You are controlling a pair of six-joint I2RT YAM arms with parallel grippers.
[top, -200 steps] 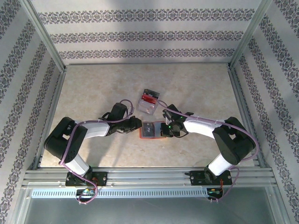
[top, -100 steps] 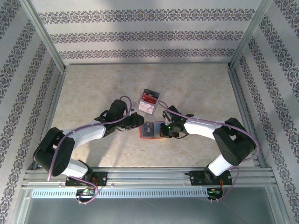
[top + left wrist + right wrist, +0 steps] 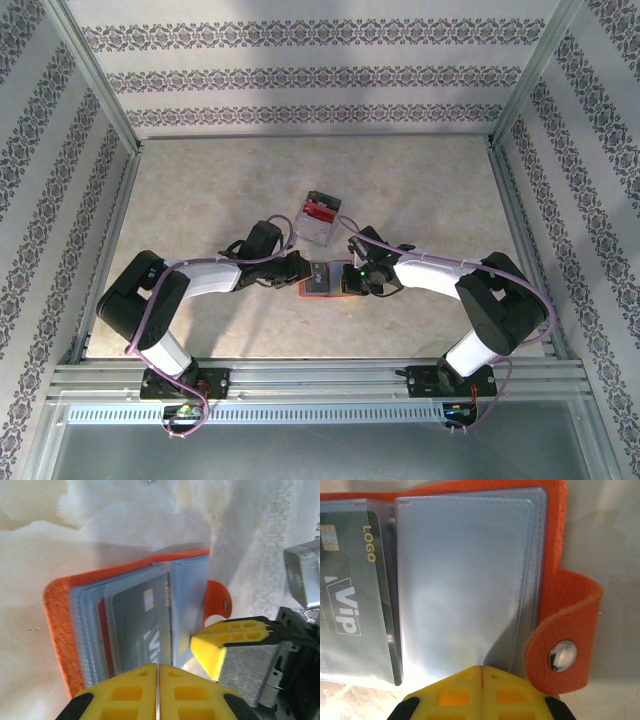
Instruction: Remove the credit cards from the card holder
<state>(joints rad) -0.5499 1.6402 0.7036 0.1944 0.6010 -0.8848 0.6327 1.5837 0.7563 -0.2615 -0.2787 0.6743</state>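
beige table (image 3: pixel 200 200) holds the open card holder (image 3: pixel 56 611); left pincer (image 3: pixel 158 674) and right pincer (image 3: pixel 481 675) clenched at its edges.

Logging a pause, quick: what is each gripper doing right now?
Left gripper: closed at the edge of the grey card; grip cannot be told.
Right gripper: closed at the edge of the card holder; grip cannot be told.

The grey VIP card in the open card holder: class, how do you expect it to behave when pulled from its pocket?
Probably stiff and light: the grey card lies flat with straight edges. It may slide out easily, since card and clear pockets look glossy. The card holder looks thin and soft, so it could drag along unless pinned.
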